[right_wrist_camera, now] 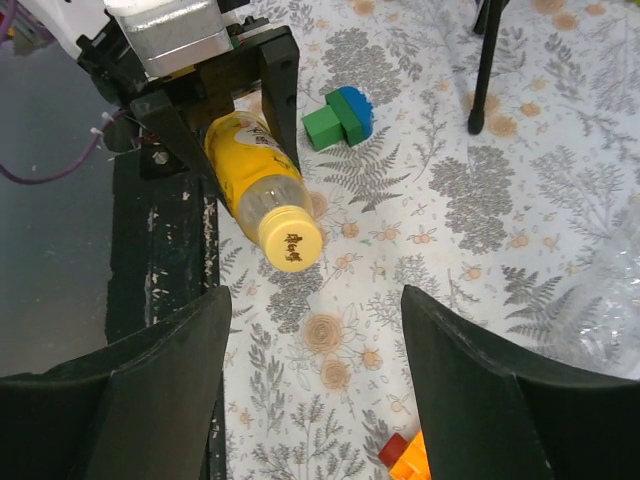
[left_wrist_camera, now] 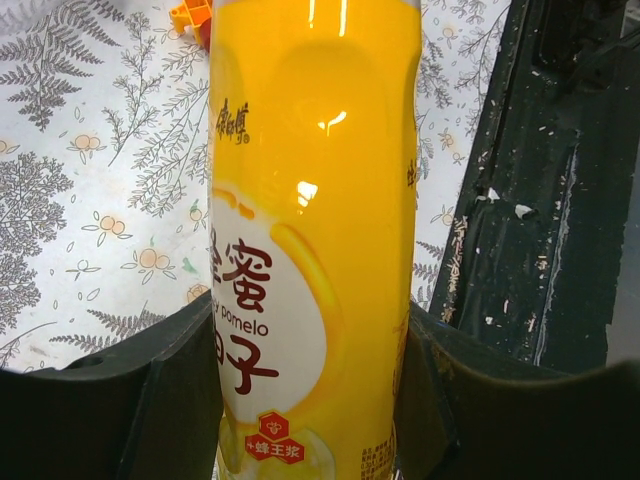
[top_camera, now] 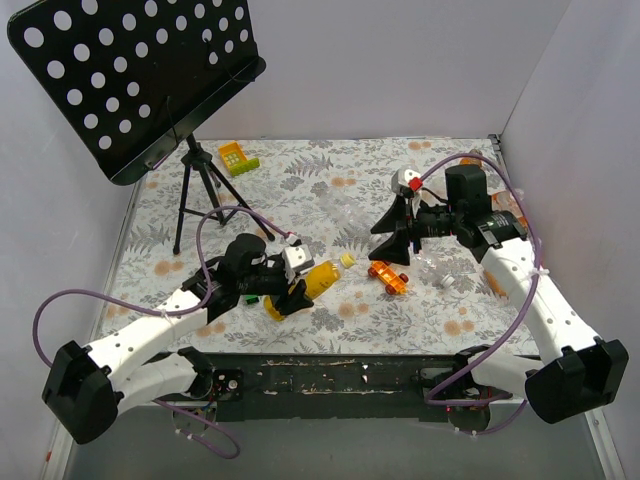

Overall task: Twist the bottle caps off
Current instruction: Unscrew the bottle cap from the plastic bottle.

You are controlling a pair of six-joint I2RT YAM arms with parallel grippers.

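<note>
Cap (right_wrist_camera: 291,237): yellow, round, seated on the neck of a yellow drink bottle (left_wrist_camera: 310,200), pointing toward the right arm.

Left claw (left_wrist_camera: 315,420): clenched on the bottle's labelled body, one finger pressed to each side. The cap end sticks out past the fingers. Whether the bottle touches the flowered table cloth (top_camera: 330,180) cannot be told.

Right claw (right_wrist_camera: 315,400): released, fingers spread wide with nothing between them. It faces the cap, near it but apart from it.

Orange toy car (top_camera: 388,277): on the cloth, near the cap and just beside the right claw.

Green-and-blue block (right_wrist_camera: 340,113): on the cloth beside the left claw, behind the bottle.

Clear plastic bottle with a white cap (top_camera: 447,283): on the cloth by the right arm.

Green-and-yellow block (top_camera: 237,157): at the far edge of the cloth, well apart from both arms.

Black perforated music stand (top_camera: 130,75): on a tripod at the far left corner.
</note>
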